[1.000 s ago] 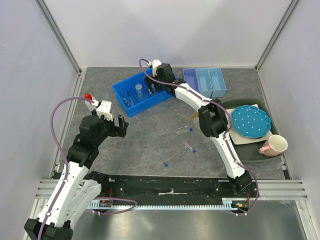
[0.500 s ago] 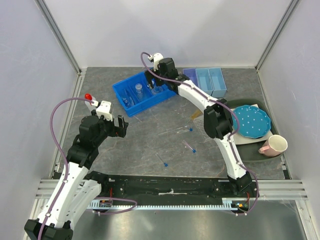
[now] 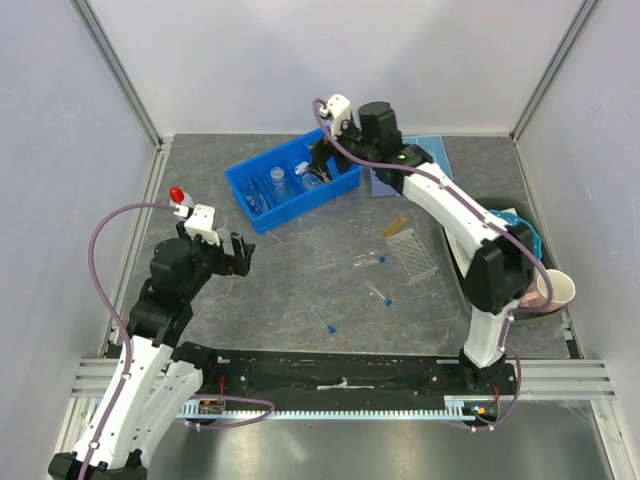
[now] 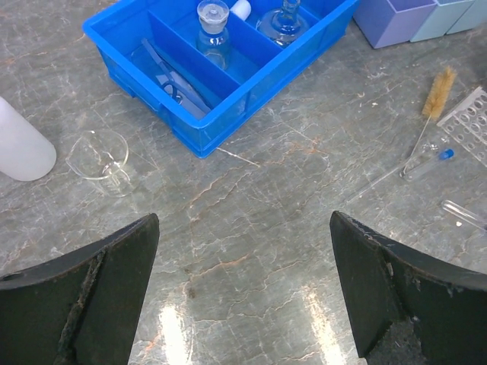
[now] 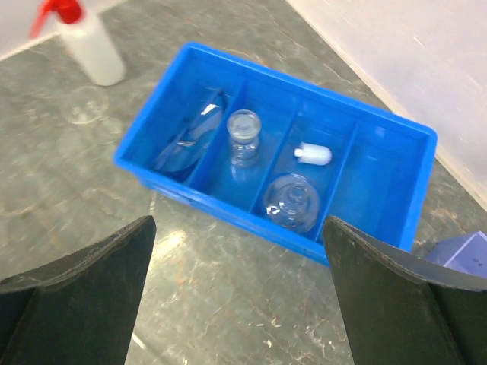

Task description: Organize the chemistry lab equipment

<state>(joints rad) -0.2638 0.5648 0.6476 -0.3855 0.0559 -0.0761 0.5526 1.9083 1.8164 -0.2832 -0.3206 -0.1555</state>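
Observation:
A blue divided tray sits at the back centre. In the right wrist view it holds blue-framed safety glasses, a small flask, a white stopper and a round flask. A red-capped squeeze bottle and a clear beaker stand left of the tray. Three blue-capped test tubes lie mid-table near a clear tube rack and a tan brush stick. My right gripper is open and empty above the tray's near edge. My left gripper is open and empty over bare table.
Pastel bins stand right of the blue tray, partly hidden by the right arm in the top view. A teal dotted plate and a pinkish cup sit on a dark tray at the right edge. Walls enclose the table.
The right arm has swung up and to the right, its gripper now at the blue tray's right end. This uncovers the tube rack. The left arm shifted slightly.

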